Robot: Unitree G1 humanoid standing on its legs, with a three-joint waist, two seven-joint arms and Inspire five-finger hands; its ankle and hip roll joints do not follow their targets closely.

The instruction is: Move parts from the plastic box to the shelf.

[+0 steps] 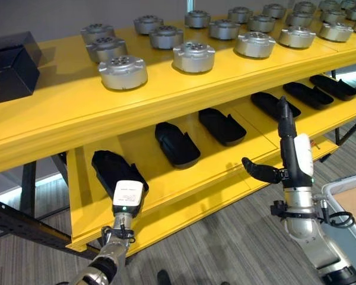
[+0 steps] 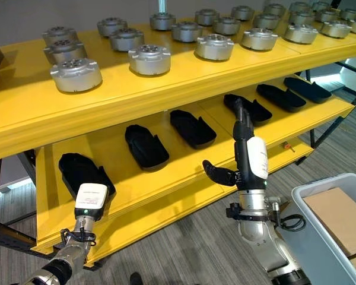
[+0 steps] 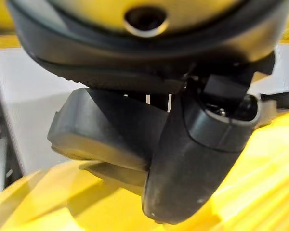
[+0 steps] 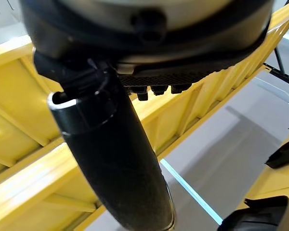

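- Left eye view: left hand (image 1: 126, 199), lower left, lies at a black part (image 1: 110, 169) on the yellow shelf (image 1: 184, 181); I cannot tell its fingers' state.
- Right eye view: right hand (image 2: 244, 155), centre, fingers straight, holds nothing; plastic box (image 2: 311, 237) lower right.
- Left wrist view: seat the part flat before letting go.
- No legible writing.

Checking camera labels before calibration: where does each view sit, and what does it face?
Left eye, right eye: head, looking down at the yellow metal shelf; left hand on the leftmost black moulded part, right hand raised.
Left wrist: along its hand, onto that part.
Right wrist: along its thumb, shelf behind.
All share the shelf.
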